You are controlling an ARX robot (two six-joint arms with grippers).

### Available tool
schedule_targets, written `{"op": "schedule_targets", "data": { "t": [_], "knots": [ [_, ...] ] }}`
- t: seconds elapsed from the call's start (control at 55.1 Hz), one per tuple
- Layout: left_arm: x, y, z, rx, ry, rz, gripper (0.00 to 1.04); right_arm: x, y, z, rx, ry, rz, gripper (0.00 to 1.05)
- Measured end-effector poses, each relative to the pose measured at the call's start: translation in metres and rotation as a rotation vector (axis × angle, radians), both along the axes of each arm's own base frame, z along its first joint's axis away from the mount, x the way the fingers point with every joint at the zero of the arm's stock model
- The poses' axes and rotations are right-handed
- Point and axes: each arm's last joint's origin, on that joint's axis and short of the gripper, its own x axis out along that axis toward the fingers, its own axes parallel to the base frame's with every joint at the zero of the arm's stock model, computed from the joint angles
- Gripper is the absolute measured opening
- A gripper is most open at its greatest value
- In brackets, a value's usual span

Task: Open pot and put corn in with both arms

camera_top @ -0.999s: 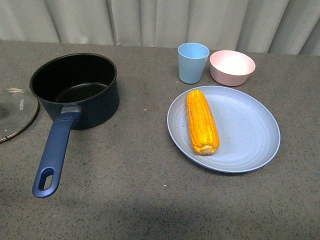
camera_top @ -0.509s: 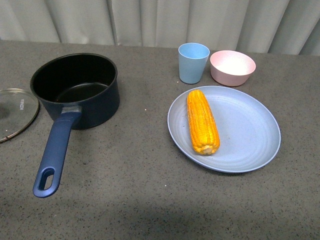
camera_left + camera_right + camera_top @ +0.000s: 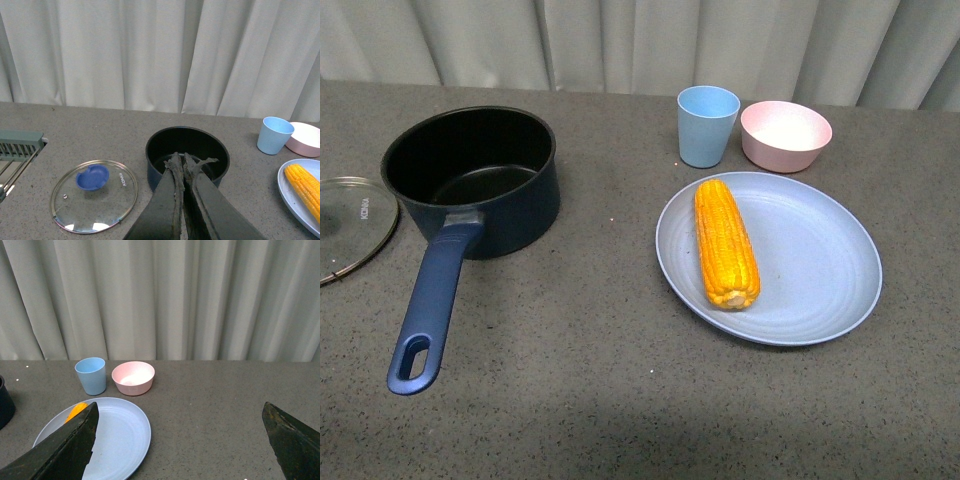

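Note:
The navy pot (image 3: pixel 470 180) stands open on the grey table at the left, black inside, its long blue handle (image 3: pixel 428 305) pointing toward me. The glass lid (image 3: pixel 350 225) lies flat to its left; the left wrist view shows its blue knob (image 3: pixel 92 177). The corn (image 3: pixel 725 243) lies on a blue-grey plate (image 3: pixel 820 270) at the right. Neither arm shows in the front view. My left gripper (image 3: pixel 180 158) is shut and empty, raised in front of the pot (image 3: pixel 187 150). My right gripper (image 3: pixel 180 407) is wide open and empty, with the corn's tip (image 3: pixel 75 411) beside one finger.
A light blue cup (image 3: pixel 707 125) and a pink bowl (image 3: pixel 785 135) stand behind the plate. A curtain hangs along the table's far edge. A grey-green rack (image 3: pixel 20 145) shows beyond the lid in the left wrist view.

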Motion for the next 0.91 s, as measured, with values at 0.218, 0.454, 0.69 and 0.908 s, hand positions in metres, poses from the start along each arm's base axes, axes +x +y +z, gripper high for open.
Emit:
{"op": "schedule_targets", "data": {
  "t": [0.218,0.454,0.69,0.908],
  "knots": [
    [-0.005,0.000,0.000,0.000,0.000,0.000,0.04,0.000,0.000,0.000,0.000,0.000,0.000,0.96],
    [-0.008,0.000,-0.001,0.000,0.001,0.000,0.04,0.000,0.000,0.000,0.000,0.000,0.000,0.96],
    [-0.019,0.000,-0.004,-0.002,0.007,-0.001,0.05,0.000,0.000,0.000,0.000,0.000,0.000,0.96],
    [-0.019,0.000,-0.004,-0.001,0.007,-0.001,0.42,0.001,-0.001,-0.002,-0.040,0.143,0.007,0.96]
  ]
}}
